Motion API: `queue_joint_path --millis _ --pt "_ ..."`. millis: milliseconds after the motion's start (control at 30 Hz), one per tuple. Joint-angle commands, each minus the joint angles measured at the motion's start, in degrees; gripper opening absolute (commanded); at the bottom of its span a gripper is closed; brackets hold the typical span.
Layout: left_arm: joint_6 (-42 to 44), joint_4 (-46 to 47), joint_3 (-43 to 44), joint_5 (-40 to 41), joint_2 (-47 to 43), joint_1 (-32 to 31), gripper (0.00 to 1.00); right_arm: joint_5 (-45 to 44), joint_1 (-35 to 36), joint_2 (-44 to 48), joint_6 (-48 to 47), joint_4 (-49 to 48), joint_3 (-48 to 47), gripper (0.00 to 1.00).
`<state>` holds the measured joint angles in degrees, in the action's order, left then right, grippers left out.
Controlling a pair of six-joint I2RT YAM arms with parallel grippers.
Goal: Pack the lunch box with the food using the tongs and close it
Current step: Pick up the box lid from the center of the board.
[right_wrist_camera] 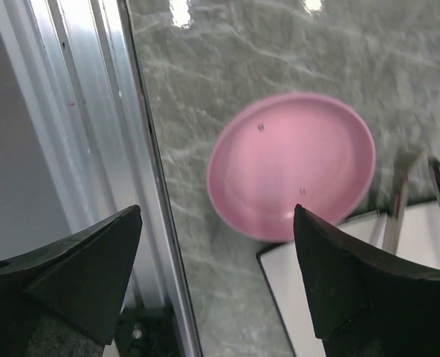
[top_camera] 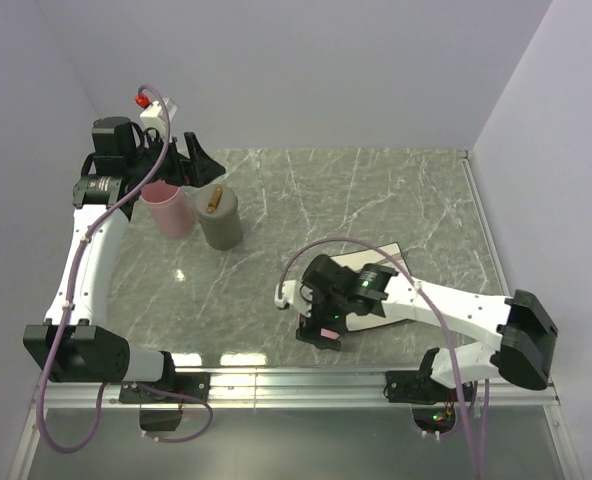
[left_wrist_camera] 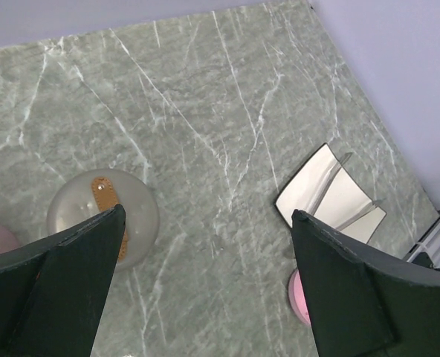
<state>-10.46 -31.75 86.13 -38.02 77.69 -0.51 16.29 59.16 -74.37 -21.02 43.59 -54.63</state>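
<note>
My left tool (left_wrist_camera: pixel 207 216) hangs wide apart and empty above the surface (left_wrist_camera: pixel 205 111). My right tool (right_wrist_camera: pixel 217 212), also apart, hovers over a pink lid (right_wrist_camera: pixel 290 163) near the tongs (right_wrist_camera: pixel 393 216).

The middle and far right of the green-grey marble table (top_camera: pixel 376 190) are bare, so a gripper can pass there. At the far left, a pink plastic cup (top_camera: pixel 168 210) and a grey round pot with a lid (top_camera: pixel 219 220) stand close together and block the way. The white right arm (top_camera: pixel 446 305) lies low over a white square tray with a dark rim (left_wrist_camera: pixel 354 195). Thin silver metal tongs (right_wrist_camera: pixel 393 216) lie on the tray. A flat round pink lid (right_wrist_camera: pixel 290 163) lies just beside it, near the silver metal rail (top_camera: pixel 306 377). Pale walls (top_camera: pixel 296 70) shut in three sides.
</note>
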Motion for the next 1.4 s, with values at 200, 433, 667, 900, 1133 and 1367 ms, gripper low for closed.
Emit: queue_joint_path --millis 200,433,667,900,1133,1367 --pt "-1.50 2.74 0.45 -3.29 -2.54 0.07 0.99 -8.12 6.93 -4.64 -4.38 -12.39 4.79 0.84" --pt "-1.93 3.36 -0.17 -3.64 -2.54 0.07 0.99 -9.35 7.90 -8.16 -4.83 -16.78 6.29 0.77" --pt "-1.23 2.83 0.36 -3.11 -2.90 0.07 0.99 -9.35 7.90 -10.80 -5.61 -18.98 6.73 0.59" --pt "-1.32 3.27 0.27 -3.11 -3.07 0.07 0.99 -4.70 7.90 -9.84 -4.04 -17.05 4.36 0.23" --pt "-3.07 6.51 -1.31 -3.55 -5.00 0.07 0.99 5.48 4.76 -5.71 -0.53 -11.69 -5.56 0.00" --pt "-5.36 9.42 -2.01 -4.61 -7.28 0.07 0.99 27.00 -8.94 -2.45 8.26 -11.24 -19.53 0.00"
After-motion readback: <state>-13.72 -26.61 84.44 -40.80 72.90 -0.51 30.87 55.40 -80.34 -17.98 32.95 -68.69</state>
